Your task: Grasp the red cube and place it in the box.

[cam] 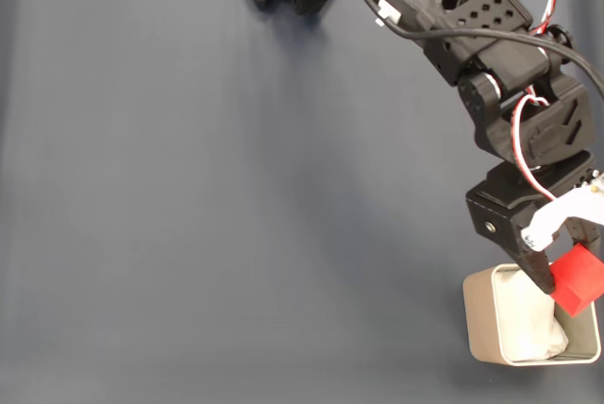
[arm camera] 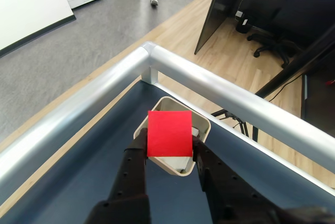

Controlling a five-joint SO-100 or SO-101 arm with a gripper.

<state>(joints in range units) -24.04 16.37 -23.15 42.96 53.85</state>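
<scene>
A dark blue surface point(cam: 208, 196) fills the fixed view; the wrist view shows its silver metal rail point(arm camera: 220, 85) and, beyond it, wood and grey carpet floor point(arm camera: 78, 30) with an office chair point(arm camera: 293, 20). The black arm point(cam: 491, 55) reaches from the far edge toward the near right corner. There the beige box point(cam: 481, 319) sits, white lining inside. The fingers point(cam: 564, 277) are closed on the red cube point(cam: 578, 278), holding it above the box's right side, clear of the lining.
</scene>
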